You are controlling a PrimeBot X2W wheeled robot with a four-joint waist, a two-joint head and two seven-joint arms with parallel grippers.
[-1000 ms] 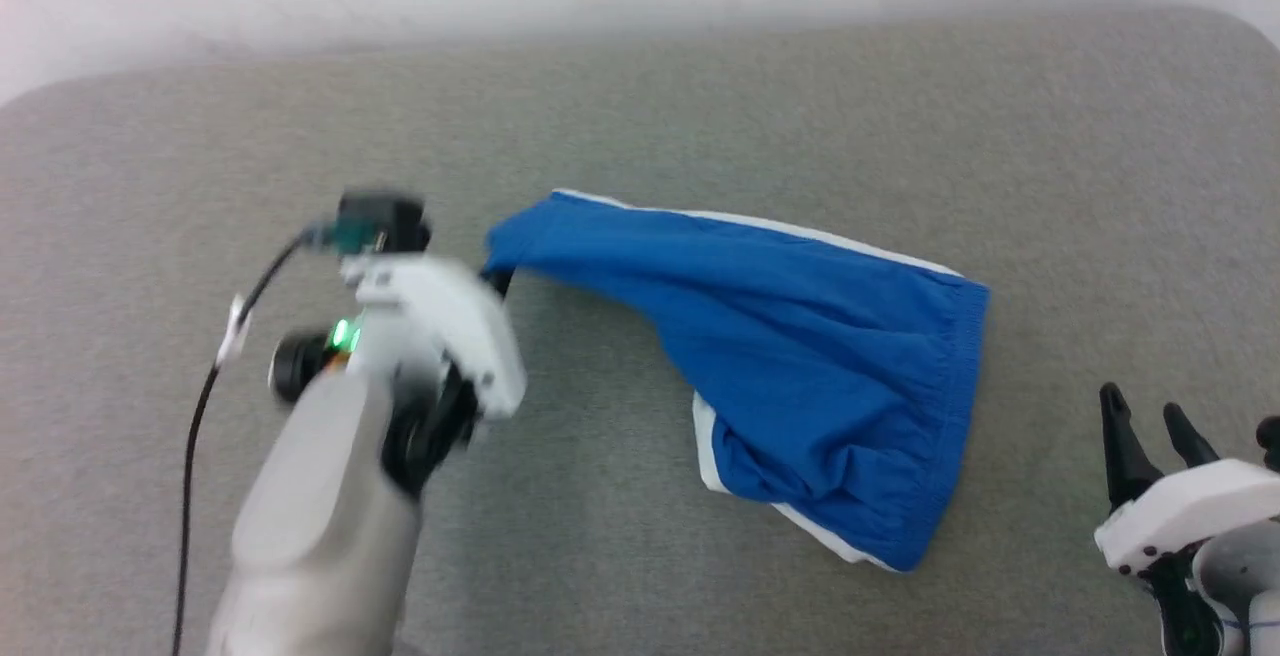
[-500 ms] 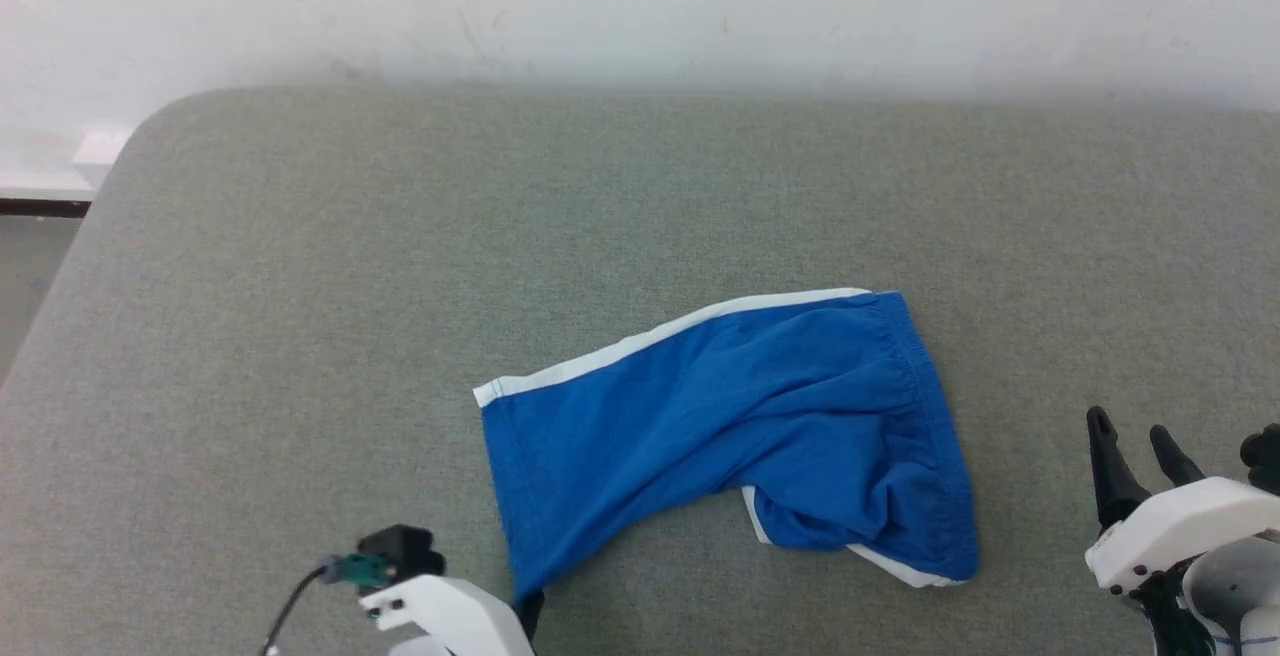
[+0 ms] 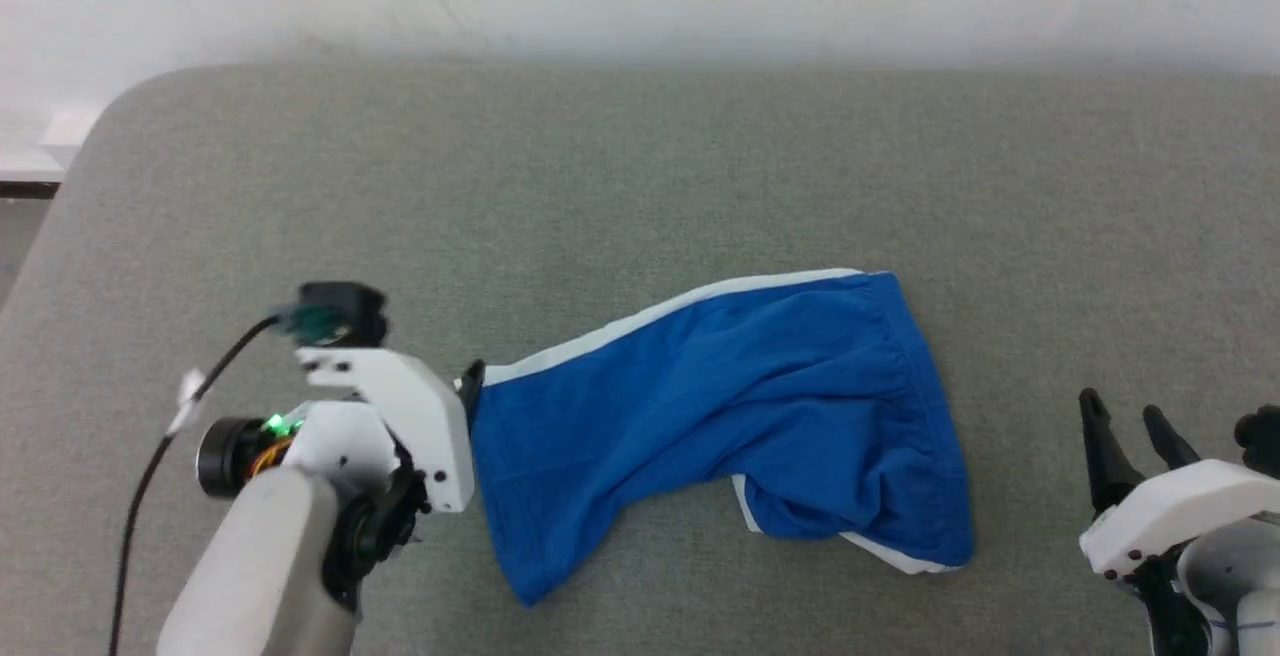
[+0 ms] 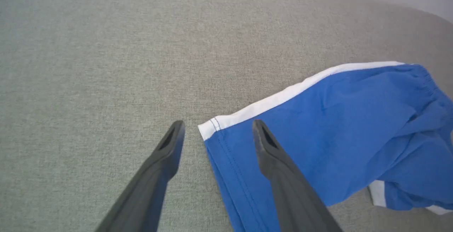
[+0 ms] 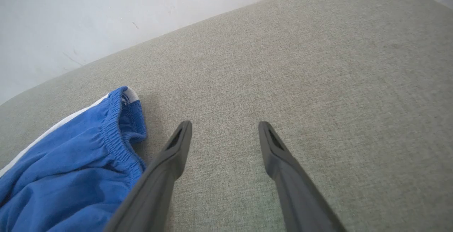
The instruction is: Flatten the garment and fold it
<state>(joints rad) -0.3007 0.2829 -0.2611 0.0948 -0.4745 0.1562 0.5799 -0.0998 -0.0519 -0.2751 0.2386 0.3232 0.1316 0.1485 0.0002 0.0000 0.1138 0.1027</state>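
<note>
We see the garment [image 3: 720,406] lying rumpled at lower middle on the grey bench [image 3: 600,186], our left gripper [image 4: 217,124] spread apart astride its hem corner, the right gripper [image 5: 224,124] likewise apart at lower right.

I've got 1 grey woven-fabric surface [image 3: 640,166], padded-looking, w/ a rounded far-left corner. 1 item lies on it: the garment [image 3: 720,406], bright blue shorts, a bit right of centre in the head view. A white stripe runs along its far edge and the gathered waistband sits at the right end. 1 leg stretches out toward the left; the other is bunched up at the near right, white trim showing. Fabric is approx flat on the left, wrinkled on the right.
</note>
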